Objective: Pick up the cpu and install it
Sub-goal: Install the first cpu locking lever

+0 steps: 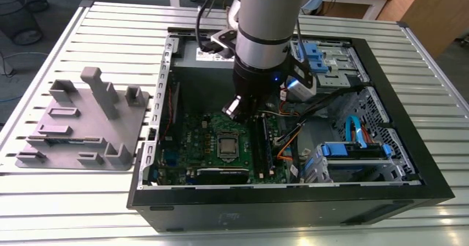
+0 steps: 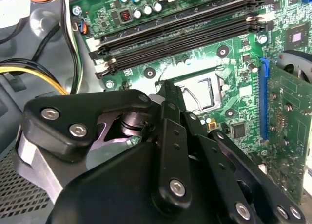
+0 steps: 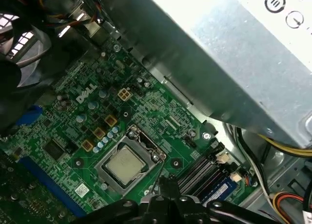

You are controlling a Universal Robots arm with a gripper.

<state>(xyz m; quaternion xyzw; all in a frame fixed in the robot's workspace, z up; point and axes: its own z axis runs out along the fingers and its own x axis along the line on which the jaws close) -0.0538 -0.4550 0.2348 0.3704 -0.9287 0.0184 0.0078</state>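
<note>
Arm reaches down into the open PC case (image 1: 410,147), gripper (image 1: 240,110) hanging just above the green motherboard (image 1: 192,133), near the RAM slots (image 2: 185,36). The cpu (image 3: 124,165) already sits flat in the CPU socket (image 3: 108,181) in the middle of the board, pale metal top showing in the first wrist view; in the exterior view it is the small grey square (image 1: 228,146) just below the gripper tip. Gripper carries nothing that I can see. Fingers look drawn together to a narrow tip in the second wrist view (image 2: 168,90), but the tip is partly hidden by the linkage, so I cannot tell for sure.

Judgement: pick and placement look done, chip in the socket. The thin retention lever (image 3: 157,175) stands beside the socket, so locking down appears still open.

Grey fixture plate (image 1: 81,119) sits on the slatted table (image 1: 73,196), on the exterior view's left, close beside the case.
</note>
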